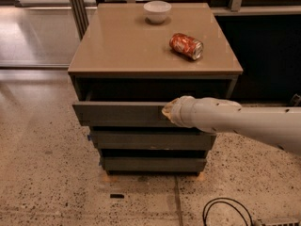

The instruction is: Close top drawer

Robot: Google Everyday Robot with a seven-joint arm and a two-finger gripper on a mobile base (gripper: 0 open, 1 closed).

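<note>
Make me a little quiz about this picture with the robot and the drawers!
1. True or false: the gripper is resting up on the cabinet top.
2. Pick one: the top drawer is A) fully shut, B) sticking out a little, C) pulled right out and on the floor.
3. Missing word: behind the red can, at the back of the cabinet top, stands a white ____.

Key: 1 false, the gripper is at the top drawer's front; 2 B; 3 bowl.
</note>
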